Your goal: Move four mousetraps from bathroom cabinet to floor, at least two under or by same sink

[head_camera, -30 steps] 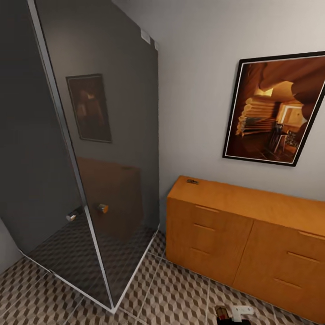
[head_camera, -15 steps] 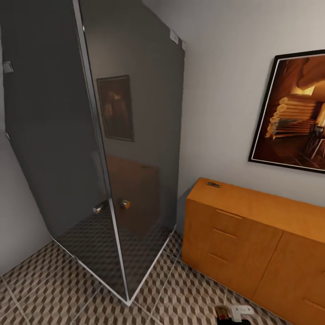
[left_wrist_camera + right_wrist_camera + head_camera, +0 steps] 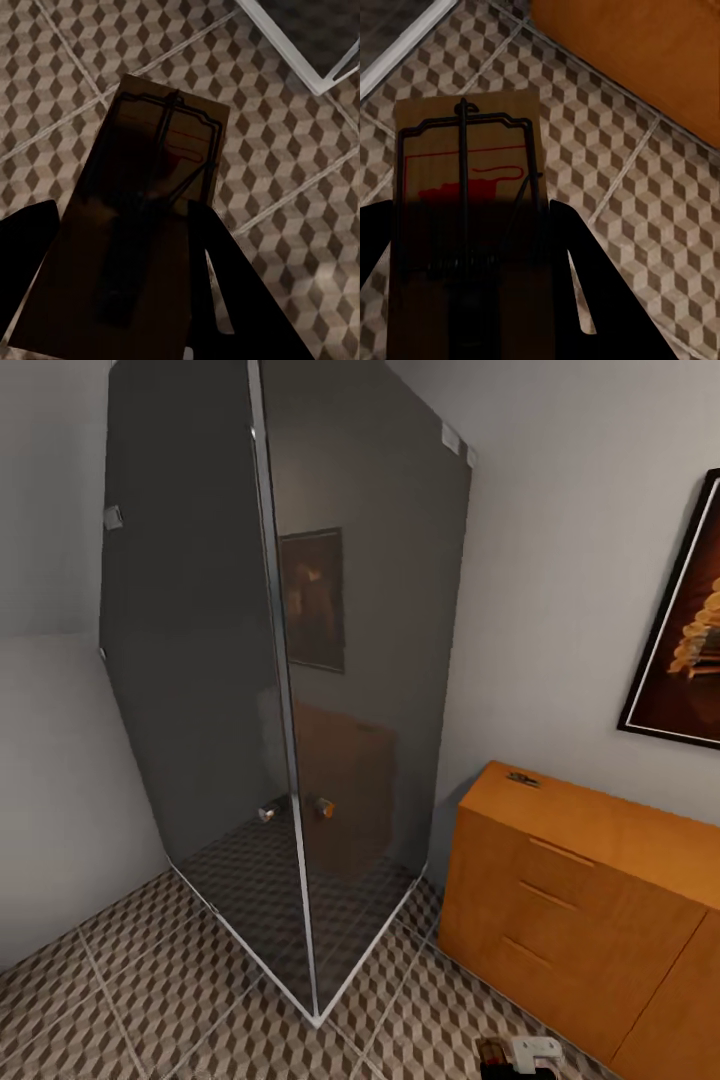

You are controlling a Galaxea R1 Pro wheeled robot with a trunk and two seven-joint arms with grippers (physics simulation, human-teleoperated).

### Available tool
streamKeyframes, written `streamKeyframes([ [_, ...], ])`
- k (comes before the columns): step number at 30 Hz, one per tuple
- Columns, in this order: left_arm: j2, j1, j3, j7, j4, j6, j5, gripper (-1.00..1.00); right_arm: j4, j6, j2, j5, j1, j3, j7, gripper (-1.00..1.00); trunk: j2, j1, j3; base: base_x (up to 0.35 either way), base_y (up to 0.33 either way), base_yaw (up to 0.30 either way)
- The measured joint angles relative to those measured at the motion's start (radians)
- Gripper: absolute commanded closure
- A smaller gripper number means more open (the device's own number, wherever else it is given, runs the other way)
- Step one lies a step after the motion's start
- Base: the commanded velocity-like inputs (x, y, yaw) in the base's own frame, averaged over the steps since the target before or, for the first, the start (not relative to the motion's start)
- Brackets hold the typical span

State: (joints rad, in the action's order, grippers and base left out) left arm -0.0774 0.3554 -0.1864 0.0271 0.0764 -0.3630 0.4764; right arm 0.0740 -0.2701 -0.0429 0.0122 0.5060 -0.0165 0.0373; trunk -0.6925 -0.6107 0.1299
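Both tools grip brown wire-sprung mousetraps: left tool (image 3: 120,285) holding left mousetrap (image 3: 161,161), right tool (image 3: 472,285) holding right mousetrap (image 3: 465,172).

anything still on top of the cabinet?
One small dark mousetrap lies near the back left corner of the cabinet top. The rest of the top runs out of frame, so more cannot be ruled out.

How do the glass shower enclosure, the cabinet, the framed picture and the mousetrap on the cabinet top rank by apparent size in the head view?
1. Glass shower enclosure, nearest.
2. Cabinet, cropped.
3. Framed picture, cropped.
4. Mousetrap, tiny.
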Motion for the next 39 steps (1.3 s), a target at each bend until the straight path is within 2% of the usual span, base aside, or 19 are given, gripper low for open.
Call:
streamKeyframes([
  [39,0.000,0.000,0.000,0.000,0.000,0.000,0.000,1.00,0.000,0.000,0.000,0.000,0.000,0.000,0.000,1.00,0.000,0.000,0.000,0.000,0.000,0.300],
])
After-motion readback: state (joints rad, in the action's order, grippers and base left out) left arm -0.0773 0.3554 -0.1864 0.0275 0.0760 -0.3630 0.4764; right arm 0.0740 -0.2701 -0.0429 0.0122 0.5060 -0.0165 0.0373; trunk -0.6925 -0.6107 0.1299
